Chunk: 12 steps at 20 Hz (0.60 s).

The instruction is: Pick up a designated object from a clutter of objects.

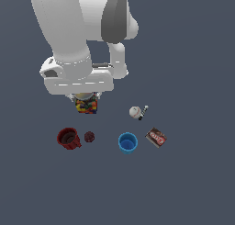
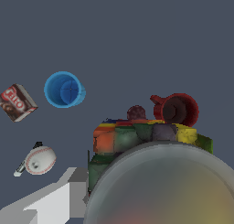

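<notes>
op: fingers [image 2: 59,195] — from my seat i only get one pale one in the wrist view, pressed up against the side of the candy jar [image 1: 86,104]. the other is hidden behind the jar, so i can't see both, but the jar hangs under the hand with nothing beneath it in the exterior view, so i read it as clamped on the jar.

obs: where exactly is the jar?

op: tucked right under the white hand, above the bench [image 1: 193,182] and apart from the rest of the clutter. in the exterior view it sits a little above the red mug [image 1: 68,138] and the dark reddish ball [image 1: 89,137].

obs: which way does it point?

op: in the wrist view its pale lid fills the near corner as a big blurred disc, facing the camera, and the coloured candy shows past its rim. so the long axis runs along the hand's own line, lid toward the wrist, base toward the bench. whether it is dead upright i can't tell.

obs: and the others?

op: blue cup [image 1: 127,143] stands mouth up, brown box [image 1: 156,137] just beside it on the exterior view's right. white ball [image 1: 134,111] lies above them, with the marker [image 1: 143,112] touching it.
</notes>
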Available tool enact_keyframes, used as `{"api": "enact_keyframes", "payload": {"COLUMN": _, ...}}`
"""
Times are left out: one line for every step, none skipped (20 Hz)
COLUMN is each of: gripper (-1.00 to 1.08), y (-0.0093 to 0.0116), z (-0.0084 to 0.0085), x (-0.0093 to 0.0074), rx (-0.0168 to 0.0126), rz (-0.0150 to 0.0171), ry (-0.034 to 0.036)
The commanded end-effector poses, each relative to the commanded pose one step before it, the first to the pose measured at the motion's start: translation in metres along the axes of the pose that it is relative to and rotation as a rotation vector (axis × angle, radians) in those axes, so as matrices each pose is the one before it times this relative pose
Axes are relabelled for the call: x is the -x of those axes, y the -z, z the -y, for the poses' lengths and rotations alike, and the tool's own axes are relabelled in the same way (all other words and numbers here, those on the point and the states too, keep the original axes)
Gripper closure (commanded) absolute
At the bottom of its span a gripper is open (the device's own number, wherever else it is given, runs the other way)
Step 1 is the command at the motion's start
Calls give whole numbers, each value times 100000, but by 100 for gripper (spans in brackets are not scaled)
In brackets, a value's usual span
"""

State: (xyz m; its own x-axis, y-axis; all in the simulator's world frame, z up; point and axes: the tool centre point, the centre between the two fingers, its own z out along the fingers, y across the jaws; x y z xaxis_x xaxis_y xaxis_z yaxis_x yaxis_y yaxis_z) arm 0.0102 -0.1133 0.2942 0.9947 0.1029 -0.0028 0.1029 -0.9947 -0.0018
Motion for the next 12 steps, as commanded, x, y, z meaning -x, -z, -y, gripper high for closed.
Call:
{"api": "enact_keyframes", "payload": {"gripper": 108, "y": 1623, "z": -895, "x": -1010, "rx": 151, "rz": -277, "ry": 53}}
{"api": "enact_keyframes", "payload": {"gripper": 108, "y": 536, "z": -343, "x": -369, "rx": 0, "rz": 0, "ry": 0}}
{"api": "enact_keyframes", "payload": {"gripper": 108, "y": 525, "z": -336, "x": -363, "rx": 0, "rz": 0, "ry": 0}}
{"api": "enact_keyframes", "payload": {"gripper": 108, "y": 513, "z": -329, "x": -358, "rx": 0, "rz": 0, "ry": 0}}
{"api": "enact_keyframes", "payload": {"gripper": 108, "y": 502, "z": -322, "x": -352, "rx": 0, "rz": 0, "ry": 0}}
{"api": "enact_keyframes", "payload": {"gripper": 108, "y": 479, "z": -308, "x": -338, "rx": 0, "rz": 0, "ry": 0}}
{"api": "enact_keyframes", "payload": {"gripper": 108, "y": 445, "z": -286, "x": -316, "rx": 0, "rz": 0, "ry": 0}}
{"api": "enact_keyframes", "payload": {"gripper": 108, "y": 412, "z": -265, "x": -295, "rx": 0, "rz": 0, "ry": 0}}
{"api": "enact_keyframes", "payload": {"gripper": 108, "y": 380, "z": -245, "x": -275, "rx": 0, "rz": 0, "ry": 0}}
{"api": "enact_keyframes", "payload": {"gripper": 108, "y": 350, "z": -225, "x": -255, "rx": 0, "rz": 0, "ry": 0}}
{"api": "enact_keyframes", "payload": {"gripper": 108, "y": 321, "z": -207, "x": -236, "rx": 0, "rz": 0, "ry": 0}}
{"api": "enact_keyframes", "payload": {"gripper": 108, "y": 294, "z": -190, "x": -218, "rx": 0, "rz": 0, "ry": 0}}
